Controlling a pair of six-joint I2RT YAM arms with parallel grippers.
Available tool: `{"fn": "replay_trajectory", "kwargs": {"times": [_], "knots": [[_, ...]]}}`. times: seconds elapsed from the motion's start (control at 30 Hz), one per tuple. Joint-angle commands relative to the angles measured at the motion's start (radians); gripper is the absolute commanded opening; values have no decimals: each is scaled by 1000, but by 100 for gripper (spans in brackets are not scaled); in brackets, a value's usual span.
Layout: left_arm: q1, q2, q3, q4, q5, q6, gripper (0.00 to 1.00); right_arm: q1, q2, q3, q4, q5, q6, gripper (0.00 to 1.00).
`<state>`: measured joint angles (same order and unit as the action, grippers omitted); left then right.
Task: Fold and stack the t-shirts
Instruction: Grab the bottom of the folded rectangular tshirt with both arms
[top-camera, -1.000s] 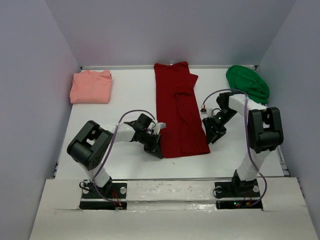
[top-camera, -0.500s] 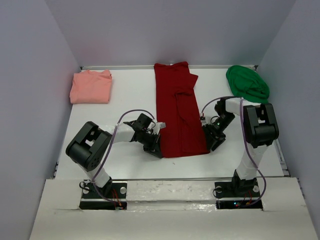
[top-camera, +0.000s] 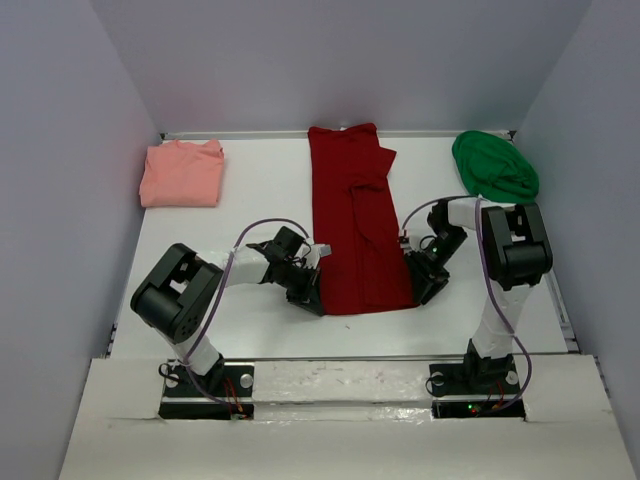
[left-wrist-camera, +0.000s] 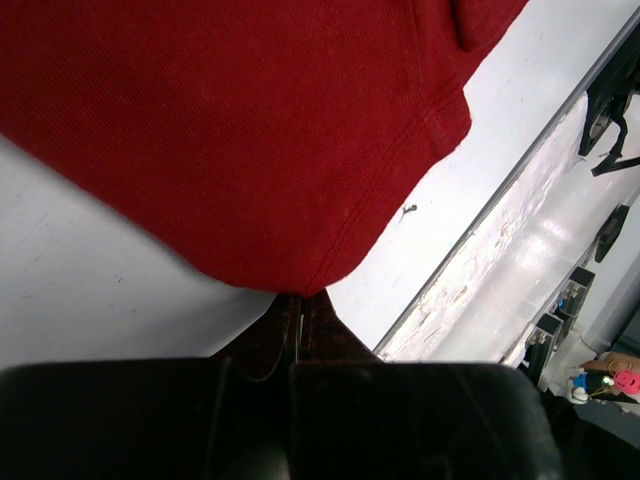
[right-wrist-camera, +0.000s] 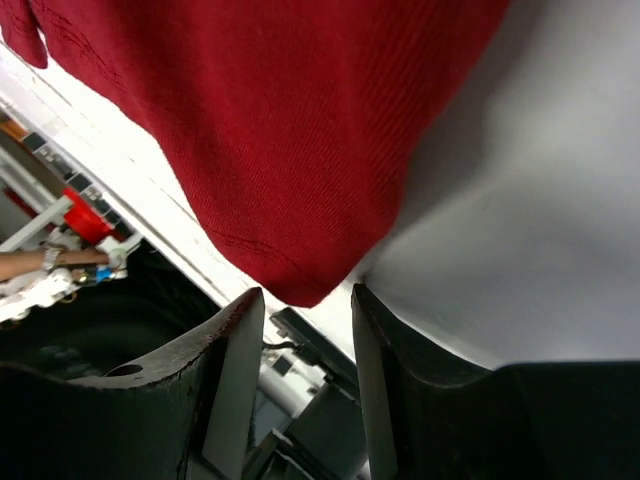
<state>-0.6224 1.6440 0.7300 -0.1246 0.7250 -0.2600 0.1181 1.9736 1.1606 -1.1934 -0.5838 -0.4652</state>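
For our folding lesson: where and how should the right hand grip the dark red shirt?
Near right corner, from the right: the dark red shirt lies flat and that corner juts into the open right hand; left hand pinches the other.

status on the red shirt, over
Left gripper shut on dark red shirt, near corner. Right gripper open around the other corner. Pink shirt, green shirt well aside.

White-linked left arm (top-camera: 245, 268) and right arm (top-camera: 497, 325), bulky black joints, lilac cables (top-camera: 262, 223), black bolted bases (top-camera: 205, 385), dark claw fingers (right-wrist-camera: 232, 372).
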Motion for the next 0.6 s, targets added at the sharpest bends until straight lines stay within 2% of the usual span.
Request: {"fn": "replay_trajectory", "kwargs": {"times": [0.0,0.3,0.33,0.4,0.43,0.47,0.57], "knots": [[-5,-41,26,-20,-6,19,0,-6,30,4,23,1,3,46],[-5,-39,32,-23,-7,22,0,-6,61,14,17,-28,-12,46],[-5,-38,32,-23,-6,22,0,-6,59,17,20,-28,-10,44],[-5,-36,32,-24,-6,22,0,-6,60,19,25,-30,-9,34],[-5,-36,34,-24,-7,24,0,-6,70,21,23,-31,-12,21],[-5,-36,34,-26,-7,24,0,-6,71,21,23,-33,-12,15],[-5,-38,36,-26,-10,25,0,-6,74,24,21,-42,-16,0]]}}
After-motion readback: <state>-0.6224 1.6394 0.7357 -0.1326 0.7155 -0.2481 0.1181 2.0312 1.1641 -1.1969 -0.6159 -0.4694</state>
